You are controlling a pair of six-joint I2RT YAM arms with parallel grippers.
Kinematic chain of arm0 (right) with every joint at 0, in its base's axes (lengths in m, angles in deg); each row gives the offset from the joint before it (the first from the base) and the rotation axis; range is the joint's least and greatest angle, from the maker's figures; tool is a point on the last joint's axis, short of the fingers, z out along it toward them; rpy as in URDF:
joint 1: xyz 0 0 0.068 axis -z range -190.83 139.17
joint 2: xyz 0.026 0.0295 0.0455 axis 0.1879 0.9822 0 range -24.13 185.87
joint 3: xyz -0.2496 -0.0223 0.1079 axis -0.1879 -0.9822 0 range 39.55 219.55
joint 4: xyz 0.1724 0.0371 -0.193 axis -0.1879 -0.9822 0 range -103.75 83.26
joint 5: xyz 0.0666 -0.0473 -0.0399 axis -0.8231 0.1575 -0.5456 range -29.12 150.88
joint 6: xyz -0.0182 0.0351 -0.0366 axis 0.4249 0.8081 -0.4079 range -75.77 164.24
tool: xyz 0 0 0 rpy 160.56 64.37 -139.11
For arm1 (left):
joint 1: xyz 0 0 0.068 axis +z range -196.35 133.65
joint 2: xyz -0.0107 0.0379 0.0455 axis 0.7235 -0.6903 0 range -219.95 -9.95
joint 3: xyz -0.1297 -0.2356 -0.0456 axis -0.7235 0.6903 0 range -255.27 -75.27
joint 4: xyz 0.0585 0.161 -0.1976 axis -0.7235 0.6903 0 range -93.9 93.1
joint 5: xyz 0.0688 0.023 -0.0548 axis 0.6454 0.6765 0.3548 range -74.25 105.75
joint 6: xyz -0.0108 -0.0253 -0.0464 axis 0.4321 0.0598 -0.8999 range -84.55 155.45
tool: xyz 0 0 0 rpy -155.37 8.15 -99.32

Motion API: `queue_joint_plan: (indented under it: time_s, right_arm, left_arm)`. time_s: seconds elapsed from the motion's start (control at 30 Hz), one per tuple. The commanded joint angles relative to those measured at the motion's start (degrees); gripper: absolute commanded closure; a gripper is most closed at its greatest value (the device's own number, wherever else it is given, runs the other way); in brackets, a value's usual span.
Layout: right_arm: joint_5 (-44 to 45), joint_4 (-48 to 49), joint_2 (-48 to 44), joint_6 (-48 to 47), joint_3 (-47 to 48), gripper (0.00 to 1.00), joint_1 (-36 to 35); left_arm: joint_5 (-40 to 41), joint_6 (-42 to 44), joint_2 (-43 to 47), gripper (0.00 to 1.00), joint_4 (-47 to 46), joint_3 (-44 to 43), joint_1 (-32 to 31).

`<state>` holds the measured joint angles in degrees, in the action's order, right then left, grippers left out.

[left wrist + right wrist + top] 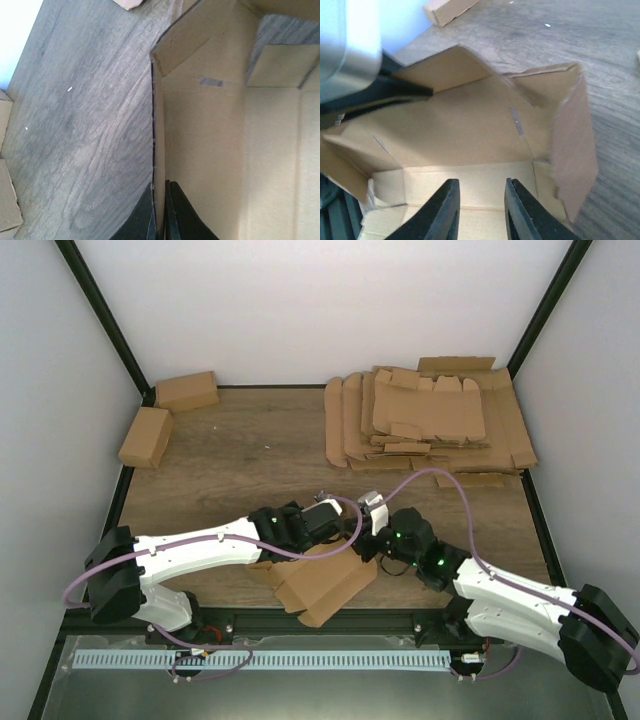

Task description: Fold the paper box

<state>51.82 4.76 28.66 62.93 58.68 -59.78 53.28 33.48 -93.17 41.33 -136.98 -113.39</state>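
Observation:
The paper box (322,587) is a brown cardboard blank, partly folded, lying near the table's front edge between the two arms. My left gripper (163,186) is shut on one raised side wall of the paper box (220,140), pinching its edge. In the right wrist view this left gripper (415,90) shows at the upper left on that wall. My right gripper (481,186) is open and empty, its fingers well above the paper box's inner floor (470,130). End flaps stand up at the right (575,140). In the top view both grippers (345,522) (372,530) meet over the box.
A spread pile of flat brown blanks (430,420) lies at the back right. Two finished brown boxes (187,391) (146,436) sit at the back left. A metal frame and white walls bound the wooden table (240,460).

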Motion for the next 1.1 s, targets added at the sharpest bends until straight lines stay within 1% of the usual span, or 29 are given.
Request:
queue_joint_plan:
  time_s: [0.0, 0.1, 0.23, 0.3, 0.4, 0.57, 0.7, 0.83, 0.93, 1.0, 1.07]
  right_arm:
    - [6.4, -1.6, -1.8, -0.1, 0.2, 0.63, -0.5]
    - [9.8, 0.1, -2.2, 0.4, -1.8, 0.56, -0.5]
    - [12.4, 4.6, -2.8, 0.7, -5.2, 0.38, -0.5]
    - [11.9, 7.6, -2.3, -0.2, -6.5, 0.34, -0.5]
    - [11.7, 10.9, 0.5, -2.4, -7.0, 0.32, -0.5]
    - [13.4, 17.6, 3.1, -6.2, -8.1, 0.33, -0.6]
    - [13.4, 23.8, 6.2, -9.2, -8.1, 0.35, -0.5]
    - [11.6, 24.1, 11.3, -9.8, -5.1, 0.36, -0.5]
    - [10.4, 25.1, 13.3, -9.5, -4.4, 0.36, -0.6]
    - [12.0, 25.1, 13.5, -9.0, -4.3, 0.41, -0.6]
    - [13.6, 24.7, 13.4, -8.8, -4.2, 0.53, -0.6]
  left_arm:
    - [-1.9, 0.7, 0.5, 0.96, -1.3, -1.7, -0.3]
    - [-1.9, 1.2, 0.7, 0.96, -1.1, -1.8, -0.3]
    - [-2.4, 1.9, 1.2, 0.96, -0.9, -1.8, -0.3]
    - [-2.8, 2.0, 1.5, 0.96, -0.8, -1.7, -0.3]
    - [-3.1, 2.0, 1.6, 0.96, -0.8, -1.5, -0.3]
    - [-3.7, 1.7, 1.6, 0.96, -0.3, -1.5, -0.3]
    - [-3.8, 1.4, 1.7, 0.96, 0.2, -1.5, -0.3]
    - [-3.2, 1.1, 1.9, 0.96, 0.5, -1.4, -0.3]
    - [-2.9, 0.9, 2.1, 0.96, 0.7, -1.4, -0.2]
    - [-2.8, 0.8, 2.1, 0.96, 0.7, -1.4, -0.4]
    - [-2.7, 0.8, 2.1, 0.96, 0.8, -1.4, -0.3]
